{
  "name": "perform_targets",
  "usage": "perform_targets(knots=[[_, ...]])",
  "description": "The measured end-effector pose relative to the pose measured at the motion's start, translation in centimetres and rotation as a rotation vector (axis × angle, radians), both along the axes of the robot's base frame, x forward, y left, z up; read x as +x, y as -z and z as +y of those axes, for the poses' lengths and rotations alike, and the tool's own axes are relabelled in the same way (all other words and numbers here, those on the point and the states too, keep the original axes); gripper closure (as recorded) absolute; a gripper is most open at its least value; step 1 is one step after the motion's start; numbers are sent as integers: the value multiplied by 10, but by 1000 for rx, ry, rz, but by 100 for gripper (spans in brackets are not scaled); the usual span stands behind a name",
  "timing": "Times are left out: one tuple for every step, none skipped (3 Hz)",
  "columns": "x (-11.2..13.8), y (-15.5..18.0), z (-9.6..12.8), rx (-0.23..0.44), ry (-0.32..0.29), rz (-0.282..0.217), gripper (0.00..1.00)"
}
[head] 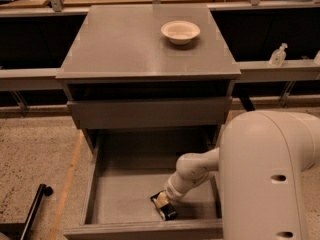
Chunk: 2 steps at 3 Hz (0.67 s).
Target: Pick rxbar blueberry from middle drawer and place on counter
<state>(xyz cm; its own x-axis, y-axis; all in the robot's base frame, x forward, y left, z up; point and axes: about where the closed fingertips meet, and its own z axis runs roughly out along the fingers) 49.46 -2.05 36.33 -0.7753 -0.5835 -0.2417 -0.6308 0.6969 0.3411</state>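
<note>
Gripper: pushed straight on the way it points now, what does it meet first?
The gripper, low in the middle drawer, points down toward the drawer's front wall. First in line looks like the rxbar blueberry at its tip, then the drawer floor; depth is unclear.

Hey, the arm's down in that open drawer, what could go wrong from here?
The gripper sits low in the middle drawer, at the rxbar blueberry, which lies close to the front wall; the bar may get shoved against it rather than lifted. Rising, the arm might clip the upper drawer front above. On the counter, the bowl could get bumped.
</note>
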Motion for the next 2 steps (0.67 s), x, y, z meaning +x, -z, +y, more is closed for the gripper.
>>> perform_targets(knots=[[0,0,0,0,0,0,85],[-6,16,4,-4,31,35,100]])
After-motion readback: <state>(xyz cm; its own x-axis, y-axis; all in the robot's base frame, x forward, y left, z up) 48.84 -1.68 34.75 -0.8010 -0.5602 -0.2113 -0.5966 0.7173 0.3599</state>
